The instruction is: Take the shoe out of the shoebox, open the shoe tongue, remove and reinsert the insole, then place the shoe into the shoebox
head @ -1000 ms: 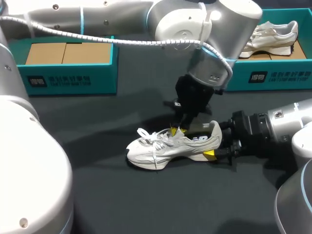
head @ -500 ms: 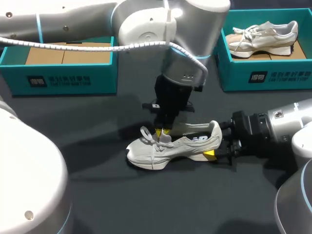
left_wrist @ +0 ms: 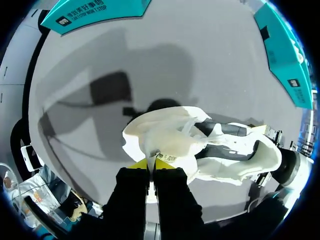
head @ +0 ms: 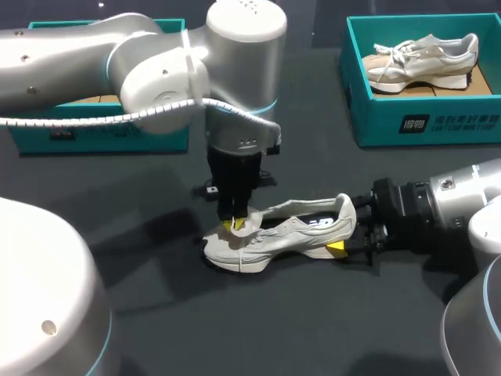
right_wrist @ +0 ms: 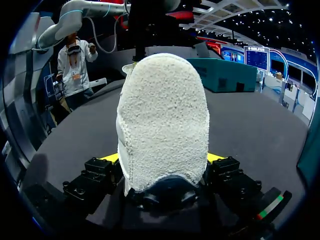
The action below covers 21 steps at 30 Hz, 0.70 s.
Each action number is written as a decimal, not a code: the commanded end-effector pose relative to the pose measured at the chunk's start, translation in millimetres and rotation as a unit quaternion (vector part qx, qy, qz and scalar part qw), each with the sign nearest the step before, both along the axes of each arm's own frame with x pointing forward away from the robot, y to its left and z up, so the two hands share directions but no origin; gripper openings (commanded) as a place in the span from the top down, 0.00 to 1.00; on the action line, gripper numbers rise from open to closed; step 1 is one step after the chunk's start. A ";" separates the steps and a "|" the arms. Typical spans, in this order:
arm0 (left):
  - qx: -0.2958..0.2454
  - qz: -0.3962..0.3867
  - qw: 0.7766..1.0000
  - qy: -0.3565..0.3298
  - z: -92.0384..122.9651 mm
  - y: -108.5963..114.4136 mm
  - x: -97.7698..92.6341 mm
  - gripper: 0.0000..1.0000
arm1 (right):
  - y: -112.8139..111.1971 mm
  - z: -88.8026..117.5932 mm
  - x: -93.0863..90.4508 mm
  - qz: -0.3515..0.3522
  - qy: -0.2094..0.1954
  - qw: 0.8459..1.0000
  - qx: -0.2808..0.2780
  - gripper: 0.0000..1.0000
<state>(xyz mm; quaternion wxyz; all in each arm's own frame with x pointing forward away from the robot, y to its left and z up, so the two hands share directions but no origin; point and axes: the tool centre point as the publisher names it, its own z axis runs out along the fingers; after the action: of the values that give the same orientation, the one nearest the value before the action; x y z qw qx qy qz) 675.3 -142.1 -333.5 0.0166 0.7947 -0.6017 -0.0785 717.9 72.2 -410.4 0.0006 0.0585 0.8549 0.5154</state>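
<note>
Showing the pale shoe [head: 293, 229] resting on its sole on the dark table [head: 297, 313], outside both shoeboxes. The left gripper [left_wrist: 151, 163] stands upright over the shoe's toe end, its yellow tips pressed together on the tongue [left_wrist: 161, 145], which lies bunched toward the toe. The right gripper [right_wrist: 162, 159] lies level behind the shoe, jaws pinching the heel from both sides, one yellow tip on each flank. One teal shoebox [head: 415, 121], holding a second shoe [head: 423, 59], stands well beyond the heel end. Another teal shoebox [head: 117, 133] stands well beyond the toe end, partly hidden by the left arm [head: 156, 70].
</note>
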 end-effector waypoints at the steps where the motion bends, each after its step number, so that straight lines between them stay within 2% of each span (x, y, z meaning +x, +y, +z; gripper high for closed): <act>1: -0.010 0.033 0.999 -0.017 -12.3 3.7 -5.1 0.69 | 0.0 -0.9 -0.2 0.000 0.001 1.000 -0.002 1.00; 4: -0.004 0.025 1.000 -0.014 -16.2 7.4 -5.2 0.54 | 0.0 -0.9 -0.2 0.000 0.001 1.000 -0.002 1.00; 11: 0.006 0.007 1.000 -0.013 -17.3 21.3 -7.0 0.30 | 0.0 -0.9 -0.2 0.000 0.001 1.000 -0.002 1.00; 13: 0.012 0.003 1.000 -0.014 -19.5 23.9 -7.5 0.27 | 0.0 -0.9 -0.2 0.000 0.001 1.000 -0.002 1.00; 16: 0.015 0.000 1.000 -0.015 -16.8 27.6 -6.8 0.28 | 0.0 -0.9 -0.2 0.000 0.001 1.000 -0.002 1.00; 21: -0.006 -0.015 0.999 -0.035 6.9 28.0 -2.4 0.29 | 0.0 -0.9 -0.2 0.000 0.001 1.000 -0.002 1.00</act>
<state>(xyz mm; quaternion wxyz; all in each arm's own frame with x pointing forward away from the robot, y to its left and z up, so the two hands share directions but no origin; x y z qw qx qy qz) 676.2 -122.7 -343.1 -0.0030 0.7886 -0.6120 -0.0601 717.9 71.9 -410.7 0.0005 0.0586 0.8551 0.5152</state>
